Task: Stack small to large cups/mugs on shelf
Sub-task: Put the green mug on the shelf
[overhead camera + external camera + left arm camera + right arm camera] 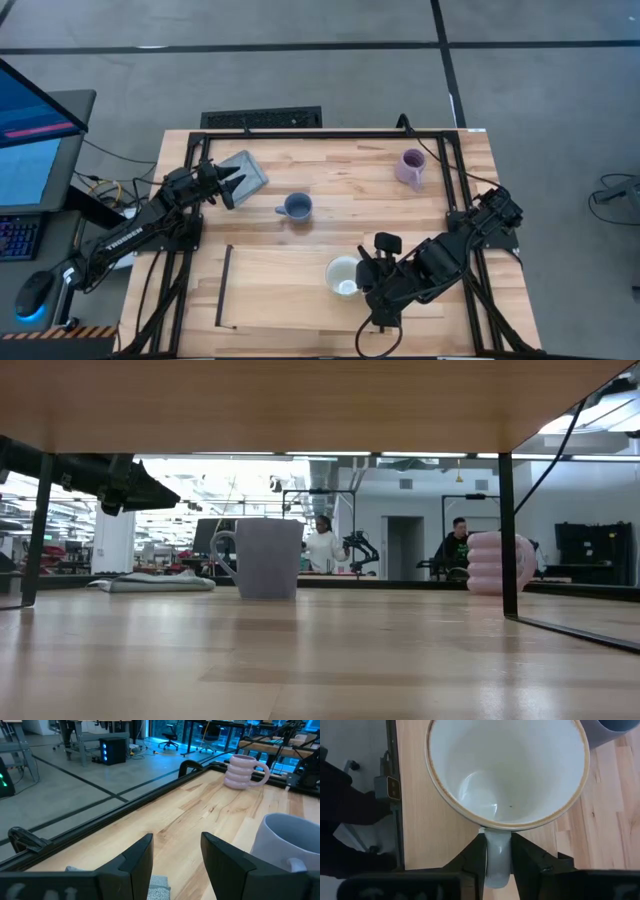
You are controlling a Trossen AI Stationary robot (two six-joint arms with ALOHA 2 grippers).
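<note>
The white mug (343, 275) stands mouth up over the right part of the light-wood shelf (280, 300). My right gripper (364, 278) is shut on it from the near right. The blue mug (296, 207) stands on its base mid-table and shows in the low view (268, 557). The ribbed lilac mug (410, 168) stands on its base at the far right, also in the low view (495, 563). My left gripper (232, 184) is open and empty, above the near edge of the grey pad (245, 170). My right gripper pinches the white mug's handle (497, 851) between its two fingers (472, 860), one on each flat side. The fingers slant down from the table's near right. The mug stays upright, mouth up; I cannot tell whether its base rests on the shelf.
The shelf's black end bar (225, 285) stands at its left end. The tabletop's black frame (330, 133) runs along the far edge. Bare wood lies between the blue mug and the lilac mug. A monitor (35, 140) and people at desks (455, 545) are beyond the table.
</note>
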